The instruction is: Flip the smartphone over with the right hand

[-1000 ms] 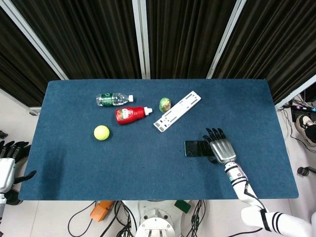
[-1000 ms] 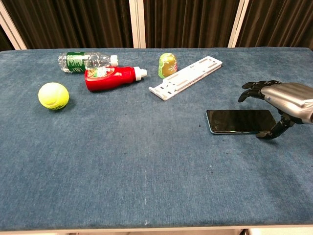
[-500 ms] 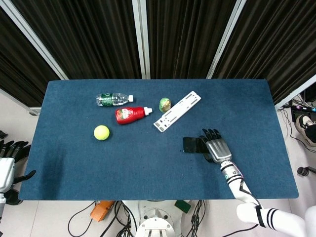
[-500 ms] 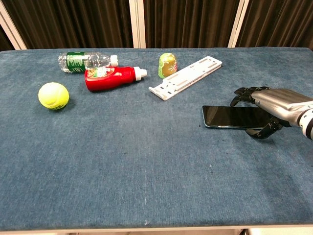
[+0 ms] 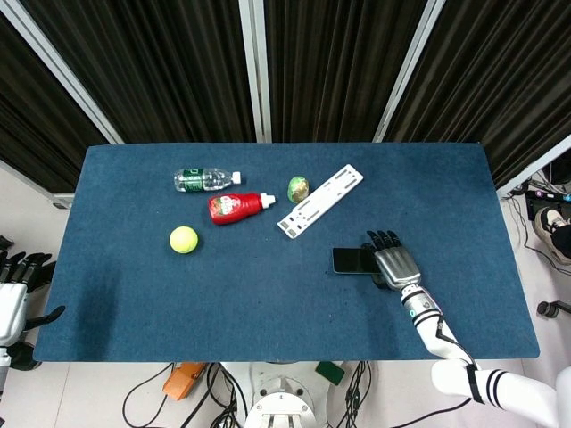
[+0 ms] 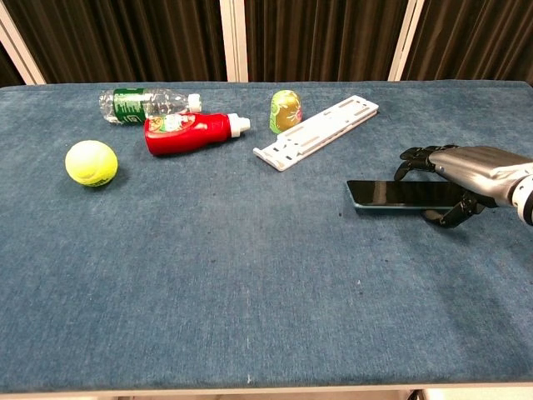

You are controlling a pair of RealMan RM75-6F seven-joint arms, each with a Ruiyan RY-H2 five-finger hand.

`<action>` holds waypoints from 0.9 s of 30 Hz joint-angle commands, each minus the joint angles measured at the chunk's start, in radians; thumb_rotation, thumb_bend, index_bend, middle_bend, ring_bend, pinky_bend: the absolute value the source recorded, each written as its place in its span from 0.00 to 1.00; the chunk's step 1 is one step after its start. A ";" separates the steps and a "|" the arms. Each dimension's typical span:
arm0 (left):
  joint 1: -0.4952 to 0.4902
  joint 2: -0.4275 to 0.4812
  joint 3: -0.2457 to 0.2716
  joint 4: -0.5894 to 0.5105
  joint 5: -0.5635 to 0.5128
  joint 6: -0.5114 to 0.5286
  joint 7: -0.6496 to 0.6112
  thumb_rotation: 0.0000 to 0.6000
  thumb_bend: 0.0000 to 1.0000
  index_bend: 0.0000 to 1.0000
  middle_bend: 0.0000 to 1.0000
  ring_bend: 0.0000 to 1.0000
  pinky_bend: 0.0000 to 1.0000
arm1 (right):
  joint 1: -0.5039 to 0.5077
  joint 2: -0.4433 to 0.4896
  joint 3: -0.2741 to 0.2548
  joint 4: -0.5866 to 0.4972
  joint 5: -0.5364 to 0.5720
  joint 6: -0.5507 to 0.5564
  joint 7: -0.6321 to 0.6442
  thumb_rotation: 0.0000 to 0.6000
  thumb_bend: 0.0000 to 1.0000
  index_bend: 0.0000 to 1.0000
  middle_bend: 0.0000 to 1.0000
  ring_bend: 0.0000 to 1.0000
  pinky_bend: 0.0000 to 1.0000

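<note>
The black smartphone [image 5: 350, 259] [image 6: 400, 193] is at the right of the blue table [image 5: 268, 294], screen up. My right hand [image 5: 395, 265] [image 6: 470, 167] grips its right end, fingers over the far edge and thumb underneath. In the chest view the phone looks slightly tilted, with the held end raised off the cloth. My left hand [image 5: 11, 290] hangs off the table's left edge in the head view, fingers apart and holding nothing.
A white perforated strip [image 5: 320, 201] [image 6: 316, 132] lies just behind and left of the phone. Further left are a green egg-shaped object [image 5: 298, 188], a red bottle [image 5: 236, 207], a water bottle [image 5: 203, 179] and a tennis ball [image 5: 184, 239].
My right hand moved in over the phone's right end and closed on it, thumb sliding under. The phone shifted slightly left, then its held end rose.
</note>
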 commanded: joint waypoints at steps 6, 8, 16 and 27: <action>0.000 0.008 -0.001 -0.012 -0.001 0.003 0.009 1.00 0.03 0.17 0.16 0.11 0.00 | 0.030 0.056 -0.005 -0.048 0.027 -0.037 -0.031 1.00 0.76 0.32 0.10 0.00 0.06; 0.001 0.010 -0.001 -0.015 -0.002 0.004 0.012 1.00 0.03 0.17 0.16 0.11 0.00 | 0.037 0.081 -0.014 -0.069 0.032 -0.053 -0.037 1.00 0.79 0.33 0.11 0.00 0.06; 0.002 0.015 -0.001 -0.024 -0.007 0.002 0.021 1.00 0.03 0.17 0.16 0.11 0.00 | 0.052 0.156 -0.035 -0.128 0.048 -0.080 -0.037 1.00 0.88 0.35 0.13 0.00 0.06; -0.002 0.030 -0.002 -0.049 -0.007 0.000 0.041 1.00 0.03 0.17 0.16 0.11 0.00 | 0.133 0.142 0.009 -0.085 0.131 -0.106 -0.068 1.00 0.88 0.34 0.14 0.00 0.06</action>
